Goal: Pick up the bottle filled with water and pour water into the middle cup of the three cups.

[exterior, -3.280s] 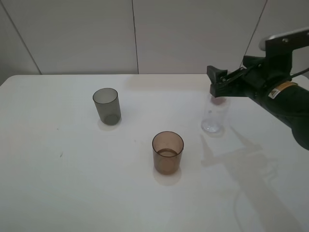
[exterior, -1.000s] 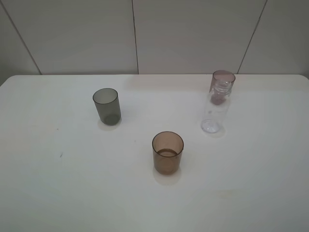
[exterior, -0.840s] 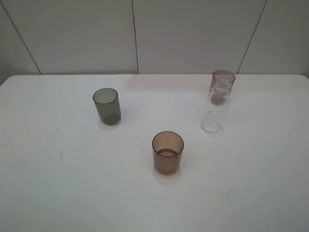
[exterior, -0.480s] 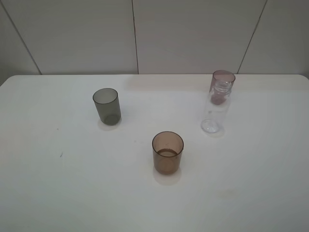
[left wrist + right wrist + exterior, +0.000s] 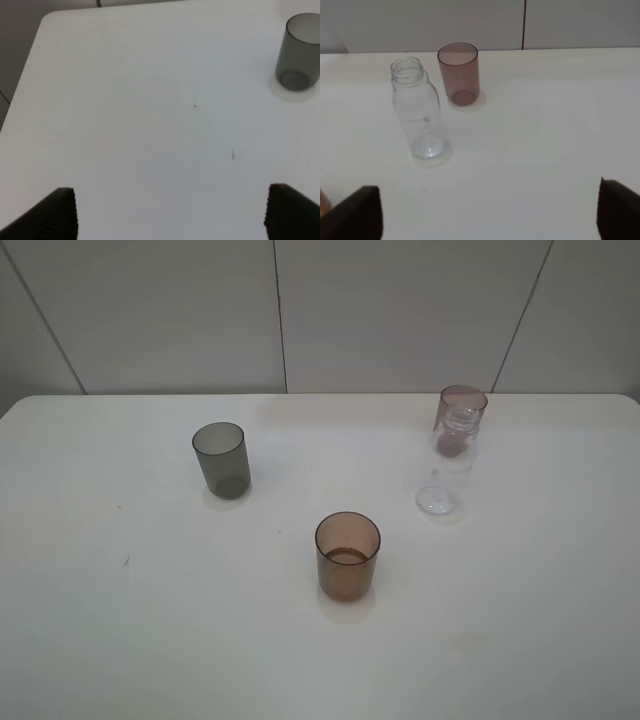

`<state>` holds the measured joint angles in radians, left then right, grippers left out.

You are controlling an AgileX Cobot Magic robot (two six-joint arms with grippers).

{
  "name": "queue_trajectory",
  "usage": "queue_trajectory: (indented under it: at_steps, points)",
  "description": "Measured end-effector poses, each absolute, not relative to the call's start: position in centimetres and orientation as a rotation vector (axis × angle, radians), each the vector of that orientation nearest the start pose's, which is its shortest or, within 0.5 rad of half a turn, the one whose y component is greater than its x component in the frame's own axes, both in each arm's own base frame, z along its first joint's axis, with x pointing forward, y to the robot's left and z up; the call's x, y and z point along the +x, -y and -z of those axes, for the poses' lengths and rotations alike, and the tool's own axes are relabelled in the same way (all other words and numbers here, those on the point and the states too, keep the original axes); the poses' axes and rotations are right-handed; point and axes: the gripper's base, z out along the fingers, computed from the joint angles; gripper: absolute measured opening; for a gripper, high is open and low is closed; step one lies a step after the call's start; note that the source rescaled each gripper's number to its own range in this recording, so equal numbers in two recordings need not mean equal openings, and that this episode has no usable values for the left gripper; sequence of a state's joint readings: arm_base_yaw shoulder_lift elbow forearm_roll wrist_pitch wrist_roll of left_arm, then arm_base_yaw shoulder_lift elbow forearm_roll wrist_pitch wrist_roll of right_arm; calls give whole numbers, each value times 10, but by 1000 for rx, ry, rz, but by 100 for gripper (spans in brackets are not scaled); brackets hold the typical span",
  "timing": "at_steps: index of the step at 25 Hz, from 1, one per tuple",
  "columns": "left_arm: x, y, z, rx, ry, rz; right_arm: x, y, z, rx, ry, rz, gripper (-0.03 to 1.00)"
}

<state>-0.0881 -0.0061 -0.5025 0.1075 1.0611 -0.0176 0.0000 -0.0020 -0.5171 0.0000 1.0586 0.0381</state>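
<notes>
1. White tabletop [image 5: 150, 640], pale panelled wall behind; no arm in the high view.
2. Bottle [image 5: 446, 463] upright, uncapped, just in front of the mauve cup [image 5: 461, 405]; amber middle cup [image 5: 348, 555] nearer centre, liquid at its bottom; grey cup [image 5: 221, 459] well apart.
3. Left pincer [image 5: 170, 212] and right pincer [image 5: 490, 212]: tips wide apart, gripping nothing.
4. Judgement: pour appears done, bottle looks near-empty; if not, re-grasp the bottle.

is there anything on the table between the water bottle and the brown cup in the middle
Nothing visible. Bare table lies between the bottle and the amber middle cup. The pinkish cup stands behind the bottle, off that path.
</notes>
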Motion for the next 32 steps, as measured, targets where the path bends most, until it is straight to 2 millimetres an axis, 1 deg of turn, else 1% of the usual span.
queue_trajectory:
  at_steps: [32]
  points:
    - [-6, -9, -278, 66, -2031, -62, -7, 0, -282, 39, -2023, -24, 94]
